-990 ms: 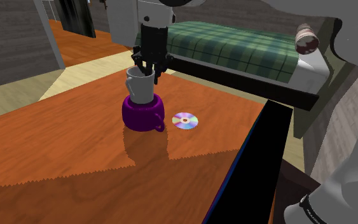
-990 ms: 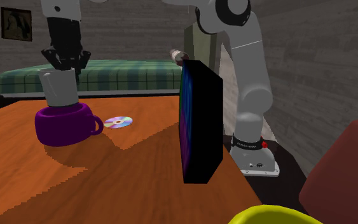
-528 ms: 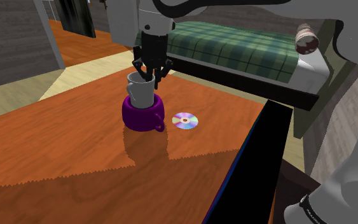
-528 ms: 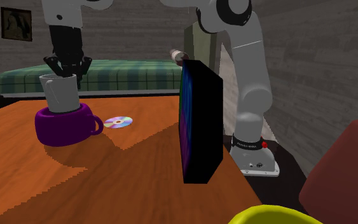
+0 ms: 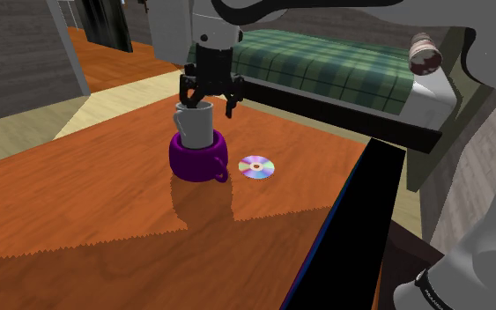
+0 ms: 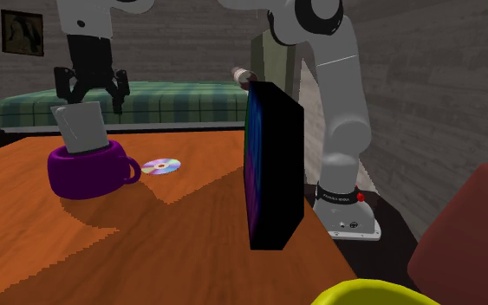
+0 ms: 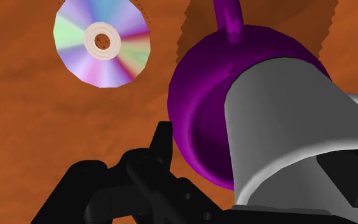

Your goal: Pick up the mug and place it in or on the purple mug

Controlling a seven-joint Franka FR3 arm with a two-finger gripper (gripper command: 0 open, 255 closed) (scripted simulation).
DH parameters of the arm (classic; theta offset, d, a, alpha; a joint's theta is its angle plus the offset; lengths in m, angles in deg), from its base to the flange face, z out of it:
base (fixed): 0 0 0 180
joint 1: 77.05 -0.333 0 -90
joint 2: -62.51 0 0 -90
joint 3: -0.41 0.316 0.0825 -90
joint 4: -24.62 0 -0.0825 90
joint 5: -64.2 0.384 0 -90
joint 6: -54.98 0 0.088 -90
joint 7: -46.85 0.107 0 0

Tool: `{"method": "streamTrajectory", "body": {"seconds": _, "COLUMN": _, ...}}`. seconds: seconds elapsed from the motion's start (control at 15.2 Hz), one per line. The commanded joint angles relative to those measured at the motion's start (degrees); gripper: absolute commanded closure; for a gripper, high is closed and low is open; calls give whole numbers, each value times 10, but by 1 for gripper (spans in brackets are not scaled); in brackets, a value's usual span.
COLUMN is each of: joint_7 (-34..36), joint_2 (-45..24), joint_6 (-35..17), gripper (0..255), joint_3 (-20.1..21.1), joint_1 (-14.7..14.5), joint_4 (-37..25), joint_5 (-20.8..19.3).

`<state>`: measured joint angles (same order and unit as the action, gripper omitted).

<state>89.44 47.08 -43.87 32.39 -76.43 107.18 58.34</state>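
Counting up, you have two mugs and one disc (image 5: 256,166): the grey mug (image 5: 193,126) sits tilted inside the purple mug (image 5: 197,160). Your claw (image 5: 208,100) hangs spread wide just over its rim, seemingly gripping nothing.

The arm (image 6: 346,113) is glossy white, built of thick rounded tubular links, with dark grey discs capping the joints (image 6: 308,12). Its base (image 6: 348,227) is a flat white block. Just above the base runs a black collar (image 6: 335,197) with small white lettering, and a red dot (image 6: 361,198) sits beside it. At the end farthest from the base, the gripper (image 6: 90,94) is all black, an angular body ending in two slim fingers (image 7: 161,143).
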Motion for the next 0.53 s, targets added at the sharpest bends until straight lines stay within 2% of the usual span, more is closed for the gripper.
{"method": "streamTrajectory", "body": {"seconds": 0.0, "joint_7": 0, "joint_2": 0, "joint_6": 0, "gripper": 0, "joint_3": 0, "joint_1": 0, "joint_4": 0, "joint_5": 0}}
{"method": "streamTrajectory", "body": {"seconds": 0.07, "joint_7": 0, "joint_2": 0, "joint_6": 0, "gripper": 0, "joint_3": 0, "joint_1": 0, "joint_4": 0, "joint_5": 0}}
{"method": "streamTrajectory", "body": {"seconds": 0.33, "joint_7": 2, "joint_2": -14, "joint_6": 80, "gripper": 0, "joint_3": 1, "joint_1": -11, "joint_4": -93, "joint_5": -8}}
{"method": "streamTrajectory", "body": {"seconds": 0.46, "joint_7": 2, "joint_2": -14, "joint_6": 80, "gripper": 0, "joint_3": 1, "joint_1": -11, "joint_4": -93, "joint_5": -8}}
